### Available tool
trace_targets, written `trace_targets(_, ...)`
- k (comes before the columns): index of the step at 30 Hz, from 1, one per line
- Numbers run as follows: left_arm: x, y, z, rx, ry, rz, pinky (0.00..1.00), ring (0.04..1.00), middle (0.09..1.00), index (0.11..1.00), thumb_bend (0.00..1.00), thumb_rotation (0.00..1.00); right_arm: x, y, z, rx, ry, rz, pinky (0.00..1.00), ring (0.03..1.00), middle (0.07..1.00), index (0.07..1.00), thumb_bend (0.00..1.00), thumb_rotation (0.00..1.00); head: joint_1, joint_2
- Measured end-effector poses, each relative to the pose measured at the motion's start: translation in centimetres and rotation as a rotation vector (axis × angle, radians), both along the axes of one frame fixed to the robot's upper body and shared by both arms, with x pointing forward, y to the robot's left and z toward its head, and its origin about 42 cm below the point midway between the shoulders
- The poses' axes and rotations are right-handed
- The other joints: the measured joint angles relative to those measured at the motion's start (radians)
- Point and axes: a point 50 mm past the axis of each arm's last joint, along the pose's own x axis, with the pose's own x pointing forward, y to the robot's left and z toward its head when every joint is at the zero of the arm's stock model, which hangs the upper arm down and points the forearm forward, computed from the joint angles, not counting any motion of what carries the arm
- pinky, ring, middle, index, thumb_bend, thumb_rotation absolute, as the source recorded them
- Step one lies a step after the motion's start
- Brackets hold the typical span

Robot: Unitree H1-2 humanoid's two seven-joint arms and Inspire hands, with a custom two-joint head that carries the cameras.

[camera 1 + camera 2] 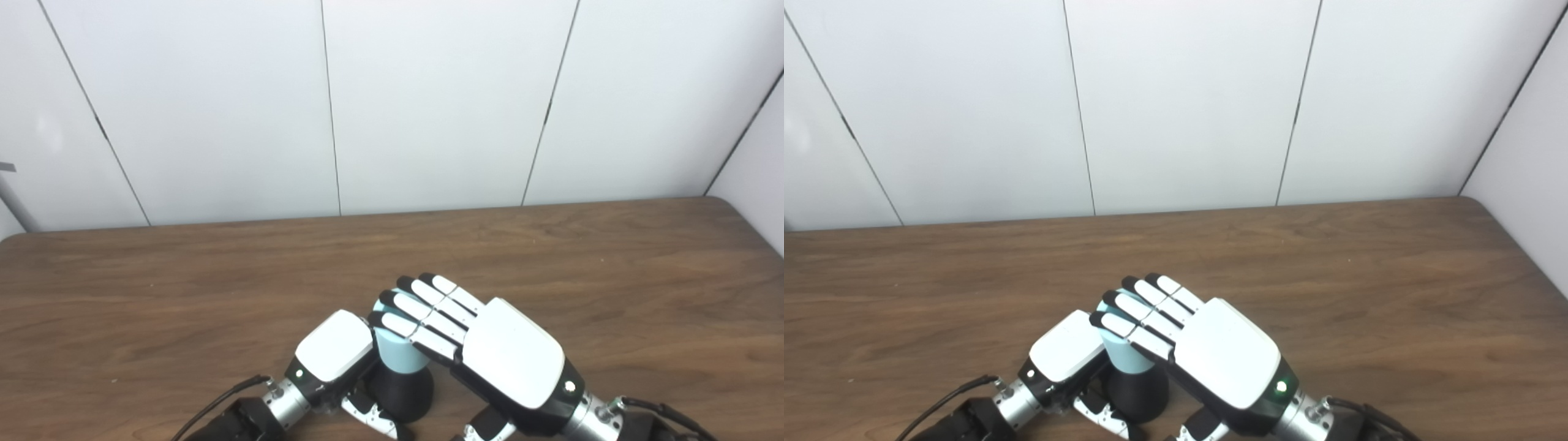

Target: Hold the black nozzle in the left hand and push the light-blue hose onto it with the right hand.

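Both hands met at the near edge of the table (pixel 184 294), hose already seated on the nozzle.

Left eye view: the left hand (pixel 334 355) wrapped the black nozzle (pixel 401 392) (its base stood on the wood), while the right hand (pixel 490 349) lay flat-fingered across the light-blue hose (pixel 398 355). Right eye view: same stack, the right hand's fingers (pixel 1133 306) straight and together on top, gripping nothing I could see.
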Motion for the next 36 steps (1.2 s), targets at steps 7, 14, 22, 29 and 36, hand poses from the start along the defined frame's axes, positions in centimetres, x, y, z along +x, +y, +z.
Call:
trace_targets(7,0.02,0.04,0.02,-0.001,0.0,0.002,0.26,0.272,0.389,0.505,0.52,0.0,-0.19,-0.17,-0.5,0.007,0.01,-0.013,0.99,1.0,1.0,0.966,0.87,0.93,0.0,0.003)
trace_targets(14,0.0,0.05,-0.01,-0.001,0.0,0.003,0.25,0.268,0.39,0.503,0.52,0.0,-0.28,-0.09,-0.65,0.019,0.037,-0.011,0.96,0.993,0.994,0.959,0.85,0.93,0.0,0.006)
trace_targets(22,-0.01,0.11,-0.03,-0.001,0.002,0.004,0.24,0.26,0.387,0.5,0.51,0.0,-0.67,-0.1,-1.1,0.014,0.063,-0.015,0.9,0.96,0.956,0.912,0.83,0.92,-0.002,0.006)
trace_targets(29,-0.03,0.09,-0.04,-0.001,0.002,0.002,0.26,0.281,0.393,0.505,0.51,0.0,-0.67,-0.01,-0.76,0.057,0.043,0.0,0.8,0.869,0.864,0.811,0.85,0.85,0.0,0.008)
trace_targets(36,-0.02,0.09,-0.01,-0.002,0.002,0.003,0.25,0.259,0.387,0.501,0.51,0.0,-0.56,0.06,-0.43,0.079,0.021,0.008,0.8,0.841,0.834,0.778,0.86,0.84,0.0,0.008)
